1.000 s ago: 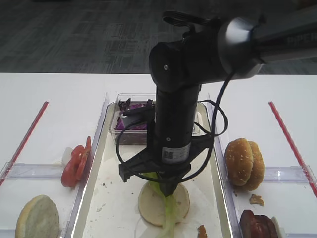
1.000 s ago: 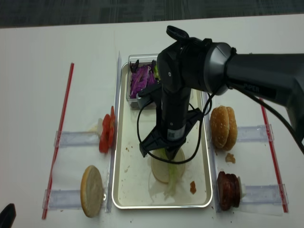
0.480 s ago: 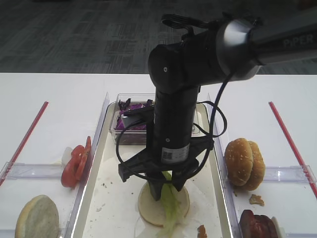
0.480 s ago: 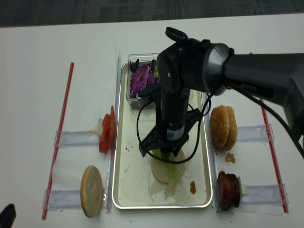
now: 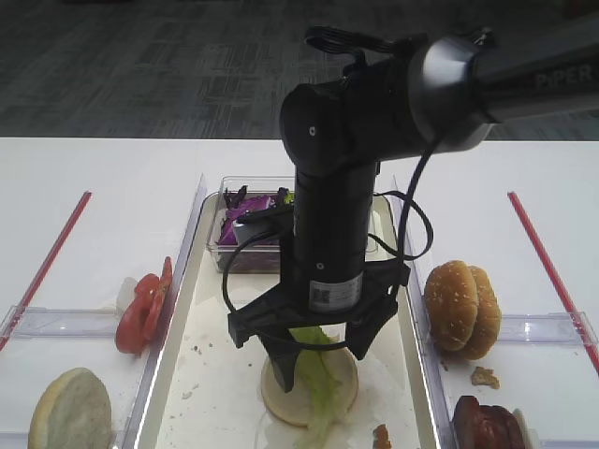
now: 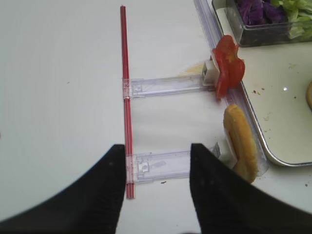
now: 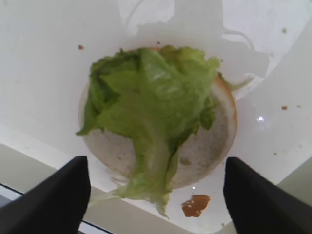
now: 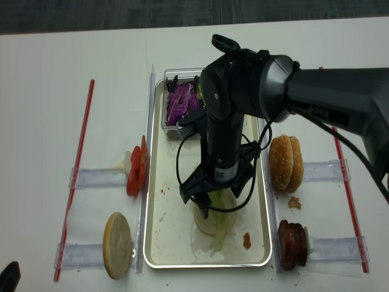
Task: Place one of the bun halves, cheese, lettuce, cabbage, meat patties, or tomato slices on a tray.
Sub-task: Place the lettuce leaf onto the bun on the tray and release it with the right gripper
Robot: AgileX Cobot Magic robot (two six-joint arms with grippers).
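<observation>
A light-green lettuce leaf [image 7: 146,112] lies loose on a pale bun half [image 7: 209,151] on the paper-lined metal tray [image 8: 155,182]. My right gripper [image 7: 156,195] hangs just above it, open wide, its dark fingers [image 7: 53,200] standing either side of the bun and touching nothing. From the high view the lettuce [image 5: 318,383] shows below the right gripper [image 5: 321,360]. My left gripper [image 6: 158,185] is open and empty over the table left of the tray, above a clear holder strip.
A clear tub of purple cabbage [image 8: 179,100] sits at the tray's far end. Tomato slices [image 8: 137,170] and a pale bun half [image 8: 117,243] stand left of the tray, sesame buns [image 8: 285,163] and meat patties [image 8: 293,243] on the right. Red straws [image 8: 82,152] flank both sides.
My right gripper has opened from shut and let go of the lettuce, which has settled onto the bun half. The left arm has not moved.
</observation>
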